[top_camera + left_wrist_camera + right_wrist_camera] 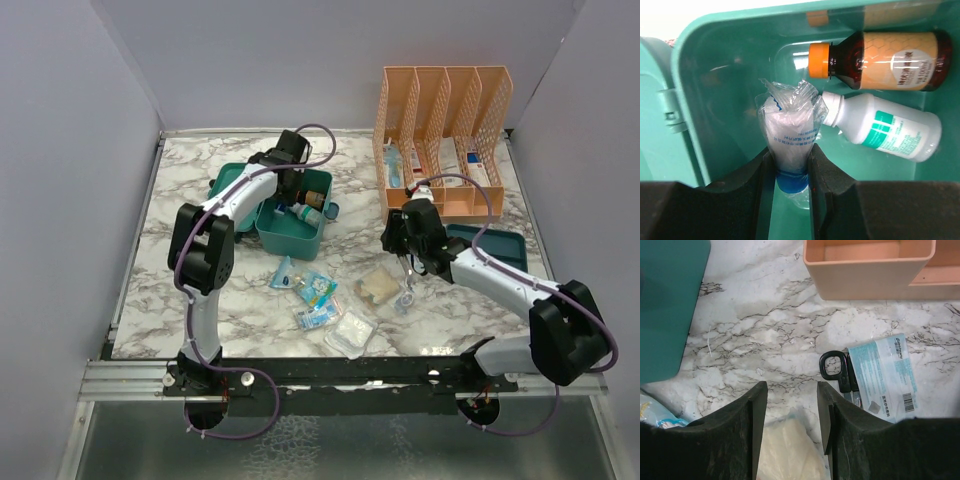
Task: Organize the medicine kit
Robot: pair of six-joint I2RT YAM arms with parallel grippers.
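One packet point(790, 125), long axis up-frame, sat pinched in the left pincer point(791, 155) inside the kit point(715, 115); the right pincer point(791, 390) hovered spread over a pouch point(785, 450), lower centre.

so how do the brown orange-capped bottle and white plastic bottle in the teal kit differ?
The brown bottle has an orange cap and tan label; the white plastic bottle a white cap and green-and-white label. The brown bottle lies along the far wall; the white one slants. The white one, not the brown, is nearest the left end effector gripping a clear plastic packet. Both lie sideways in the teal-green plastic medicine kit.
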